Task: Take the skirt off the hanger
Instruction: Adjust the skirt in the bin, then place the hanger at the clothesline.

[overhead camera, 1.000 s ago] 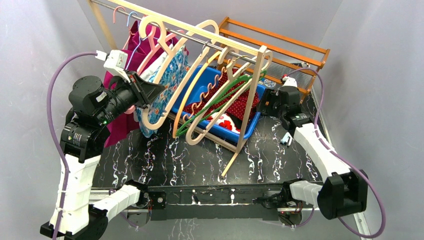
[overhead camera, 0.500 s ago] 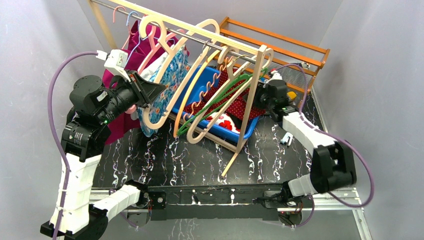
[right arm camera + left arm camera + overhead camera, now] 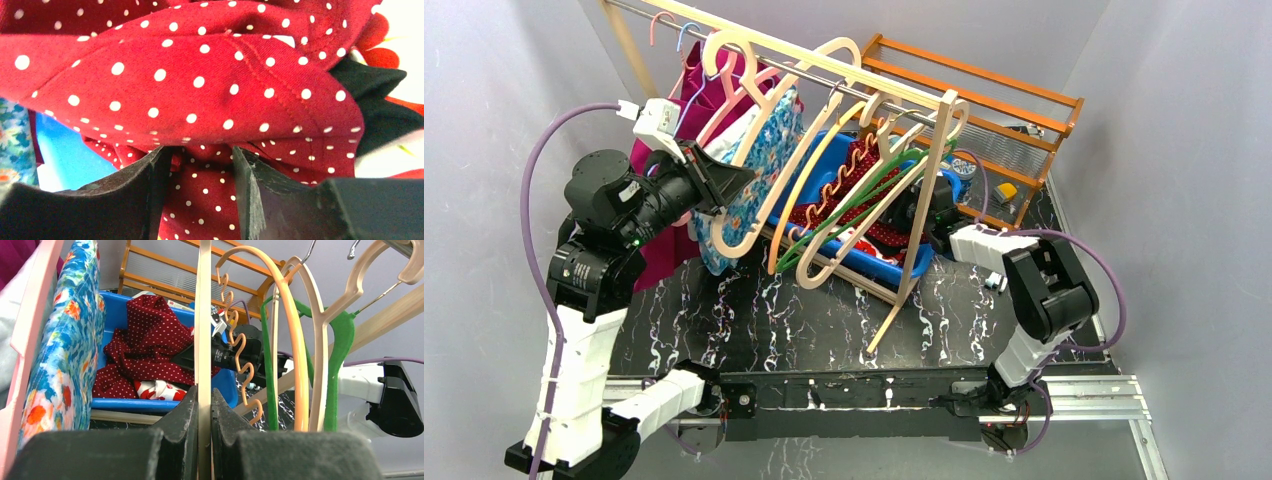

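Right tool (image 3: 201,155) has swung left into the blue bin (image 3: 150,404); its jaws are opening at the red dotted skirt (image 3: 200,85) lying there. Left tool (image 3: 203,397) clamped on cream hanger (image 3: 203,315).

I see bright, even light everywhere, with only soft shadows on the table (image 3: 824,310). In the left wrist view the fingers (image 3: 177,435) at the bottom are out of focus; farther things are sharp.

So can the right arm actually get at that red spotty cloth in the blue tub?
Looks so: the right gripper reaches into the blue tub, red spotty cloth just at its open fingers, nothing in the way.
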You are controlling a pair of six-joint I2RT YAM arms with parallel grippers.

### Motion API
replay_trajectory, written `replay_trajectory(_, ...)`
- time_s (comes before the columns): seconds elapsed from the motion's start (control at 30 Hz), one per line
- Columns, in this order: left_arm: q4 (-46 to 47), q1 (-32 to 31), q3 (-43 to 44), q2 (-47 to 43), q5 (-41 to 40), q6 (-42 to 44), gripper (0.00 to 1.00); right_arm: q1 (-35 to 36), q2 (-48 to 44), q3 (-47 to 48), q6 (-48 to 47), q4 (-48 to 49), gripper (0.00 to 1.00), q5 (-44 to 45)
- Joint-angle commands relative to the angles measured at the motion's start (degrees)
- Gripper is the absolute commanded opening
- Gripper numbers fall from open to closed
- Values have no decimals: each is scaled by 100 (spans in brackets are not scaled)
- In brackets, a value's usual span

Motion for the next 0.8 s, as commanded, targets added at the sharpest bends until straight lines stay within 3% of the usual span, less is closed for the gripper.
replay_trajectory(0.0,-38,18,260,208,-34,189,0,-235,-794,-118,-354,-527,59,-606)
replay_trajectory(0.3,-356,21,689,540,28,649,0,-1101,-2706,-50,-1275,-2315,94,-391)
replay_trajectory(0.4,-495,22,599,416,-37,639,0,-1357,-2945,-157,-1452,-2470,96,-374)
replay_trajectory(0.53,-78,22,-136,-235,207,682,0,-1614,-2920,-146,-1577,-2555,98,-491)
replay_trajectory(0.77,-633,18,-257,-509,383,885,0,-1746,-3026,239,-1985,-2966,98,-403)
